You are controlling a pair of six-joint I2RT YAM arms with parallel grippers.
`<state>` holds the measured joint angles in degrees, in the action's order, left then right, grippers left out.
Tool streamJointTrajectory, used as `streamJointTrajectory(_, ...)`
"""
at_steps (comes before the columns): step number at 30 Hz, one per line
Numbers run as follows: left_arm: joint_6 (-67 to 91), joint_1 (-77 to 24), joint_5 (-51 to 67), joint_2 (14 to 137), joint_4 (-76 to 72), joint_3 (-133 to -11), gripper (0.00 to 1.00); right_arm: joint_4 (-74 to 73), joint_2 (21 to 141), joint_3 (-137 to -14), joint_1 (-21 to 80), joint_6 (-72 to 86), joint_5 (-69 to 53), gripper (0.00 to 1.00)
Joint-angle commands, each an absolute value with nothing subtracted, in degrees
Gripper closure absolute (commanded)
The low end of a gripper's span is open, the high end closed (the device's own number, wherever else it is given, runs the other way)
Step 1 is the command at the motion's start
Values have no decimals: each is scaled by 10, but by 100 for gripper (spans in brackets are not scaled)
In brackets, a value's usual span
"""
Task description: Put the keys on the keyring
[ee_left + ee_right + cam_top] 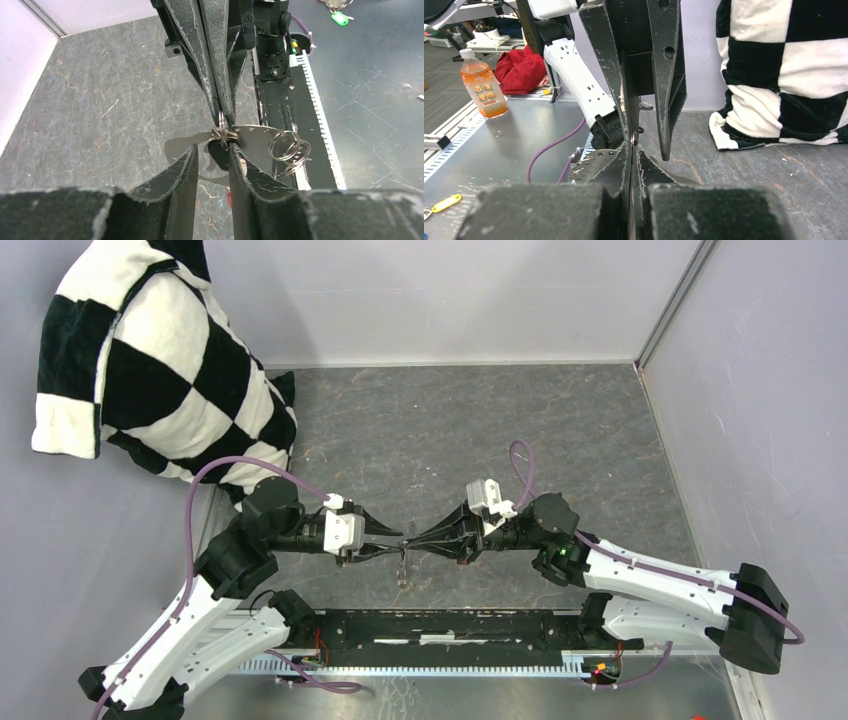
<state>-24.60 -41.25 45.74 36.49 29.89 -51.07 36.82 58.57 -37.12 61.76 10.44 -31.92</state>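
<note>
I am partway through, at the threading step, and nothing I can see tells me that a key is fully on.

My right claw (223, 116) is clenched tight on a thin silvery ring, which I take for the keyring (220, 133), and holds it up above the worktop (100, 100). My left claw (214, 152) meets it tip to tip. Its jaws stand apart, with the ring in the gap between them. From the right wrist view I see bare space between those two fingers, so I judge this claw released rather than grasping.

A flat silvery key (255, 135) with small dimples hangs sideways just beside the ring, touching it at one end. Whether it has gone all the way round the wire or only sits caught at the split, I cannot tell. At its other end hangs a tangle of thin wire loops (288, 148); I cannot tell if they belong to the same ring.

A red speck (229, 198) shows low between my left fingers. It may be the red-tagged key, but too little shows. I see a black key head at the ring, between my left fingertips.

What is left, as I judge: work this key fully on, then thread the other.
</note>
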Motion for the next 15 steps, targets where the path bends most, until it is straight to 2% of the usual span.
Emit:
streamJointTrajectory(1,-225,-413,477,365,288,-528,64,403,589,-376,626,95,-317,100)
streamJointTrajectory(15,-235,-413,494,361,295,-529,64,381,594,-382,634,79,-300,100)
